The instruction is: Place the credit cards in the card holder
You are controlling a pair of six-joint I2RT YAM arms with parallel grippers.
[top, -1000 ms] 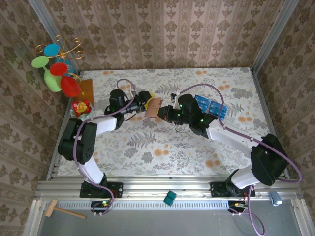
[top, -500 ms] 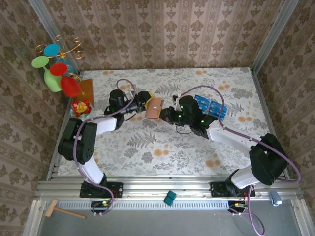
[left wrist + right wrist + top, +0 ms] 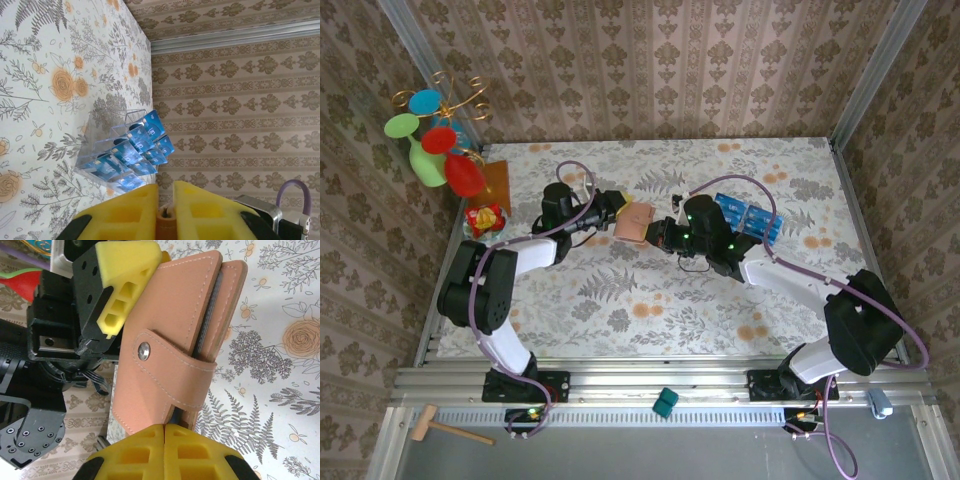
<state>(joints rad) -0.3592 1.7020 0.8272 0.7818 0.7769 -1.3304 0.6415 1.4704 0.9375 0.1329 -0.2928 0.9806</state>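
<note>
Pinkish-brown leather-look card holder (image 3: 635, 222) hangs mid-table in the top view, raised off the floral table (image 3: 620, 310) between the two arms. Left gripper (image 3: 618, 212) meets it from the left, right gripper (image 3: 657, 230) from the right; both touch it. Credit cards (image 3: 735, 212), glossy blue, stand in a clear plastic tray (image 3: 767, 228) just beyond the right wrist, apart from the holder. Amber-orange square (image 3: 495, 180) lies at the far left edge of the table, well apart.

Left wrist view: yellow foam fingers (image 3: 140, 212) of the left gripper (image 3: 164, 197) are clenched on a narrow brown edge of the card holder (image 3: 166, 225), a pad touching it on each side. Beyond the fingertips sits the clear tray (image 3: 95, 160), tilted in this view, with the blue cards (image 3: 145, 135) upright in rows inside it.

Right wrist view: card holder (image 3: 165, 315) seen broadside, strap (image 3: 170, 380) wrapped round its open edge and fastened by a metal snap stud (image 3: 144, 351); grey lining shows in the slit between the leaves. Right gripper (image 3: 164, 440) has its yellow pads pressed tight together at the holder's lower edge, pinching it. One yellow finger (image 3: 125, 275) of the left gripper lies against the opposite end of the holder. No card can be made out in the slit.
</note>
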